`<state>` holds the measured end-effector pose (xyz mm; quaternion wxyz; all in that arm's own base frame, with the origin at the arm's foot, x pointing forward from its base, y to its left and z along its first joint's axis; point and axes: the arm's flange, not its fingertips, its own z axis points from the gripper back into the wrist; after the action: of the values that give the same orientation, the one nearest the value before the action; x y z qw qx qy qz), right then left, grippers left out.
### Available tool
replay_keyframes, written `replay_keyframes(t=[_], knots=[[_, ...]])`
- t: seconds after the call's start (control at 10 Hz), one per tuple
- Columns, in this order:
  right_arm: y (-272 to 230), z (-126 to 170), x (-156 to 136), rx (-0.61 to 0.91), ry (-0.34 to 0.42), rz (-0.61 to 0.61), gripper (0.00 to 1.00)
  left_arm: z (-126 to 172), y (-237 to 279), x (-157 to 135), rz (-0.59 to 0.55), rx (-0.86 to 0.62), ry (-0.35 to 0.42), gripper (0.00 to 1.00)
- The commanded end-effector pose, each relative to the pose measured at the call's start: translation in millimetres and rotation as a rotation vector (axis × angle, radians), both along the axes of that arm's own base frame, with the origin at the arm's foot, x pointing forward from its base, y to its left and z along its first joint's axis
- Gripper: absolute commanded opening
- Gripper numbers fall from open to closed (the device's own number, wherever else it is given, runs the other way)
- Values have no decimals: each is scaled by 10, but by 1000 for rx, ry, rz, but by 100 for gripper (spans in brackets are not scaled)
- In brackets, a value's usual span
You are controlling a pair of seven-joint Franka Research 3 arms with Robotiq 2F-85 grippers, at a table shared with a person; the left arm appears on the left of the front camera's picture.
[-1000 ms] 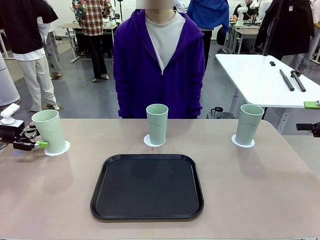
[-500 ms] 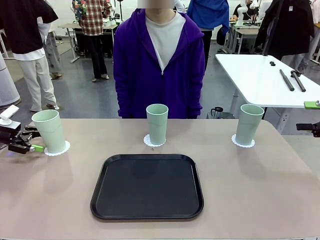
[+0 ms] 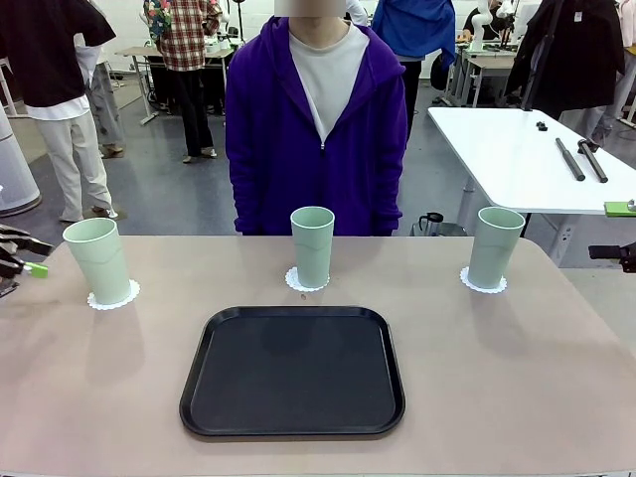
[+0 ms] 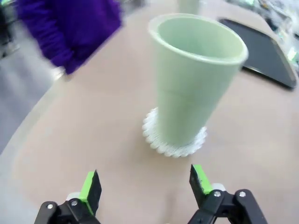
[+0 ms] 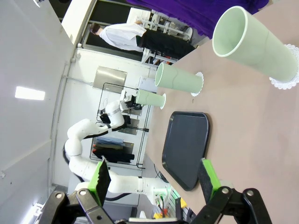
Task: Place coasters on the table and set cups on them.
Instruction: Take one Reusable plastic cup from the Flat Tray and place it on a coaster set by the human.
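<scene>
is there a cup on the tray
No, the black tray holds nothing; each of the three cups stands on its own coaster on the table beyond it.

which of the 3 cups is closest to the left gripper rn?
The cup at the table's left end, upright on its coaster. The open left gripper sits just beside it, apart; the middle cup and right cup stand much farther off.

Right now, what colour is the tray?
Black tray, matte with a glossy rim; clearest in the front view.
</scene>
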<state>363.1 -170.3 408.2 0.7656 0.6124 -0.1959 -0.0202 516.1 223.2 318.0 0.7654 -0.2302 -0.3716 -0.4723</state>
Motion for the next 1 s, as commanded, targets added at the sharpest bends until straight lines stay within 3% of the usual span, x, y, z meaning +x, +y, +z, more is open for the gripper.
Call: replay_keyframes(t=[0.0, 0.2, 0.4, 0.7, 0.9], knots=[[11, 1, 7, 2, -5, -10, 100, 529, -351, -302, 273, 137, 150, 100], [11, 1, 7, 2, -5, -10, 100, 1055, -573, -524, 356, 167, 153, 100], [11, 1, 7, 2, -5, -10, 100, 1487, -860, -717, 297, 275, 173, 100], [11, 1, 7, 2, -5, -10, 100, 2113, -1300, -1007, 304, 463, 239, 100], [11, 1, 7, 2, -5, -10, 100, 2308, -1622, -1255, 271, 574, 286, 100]])
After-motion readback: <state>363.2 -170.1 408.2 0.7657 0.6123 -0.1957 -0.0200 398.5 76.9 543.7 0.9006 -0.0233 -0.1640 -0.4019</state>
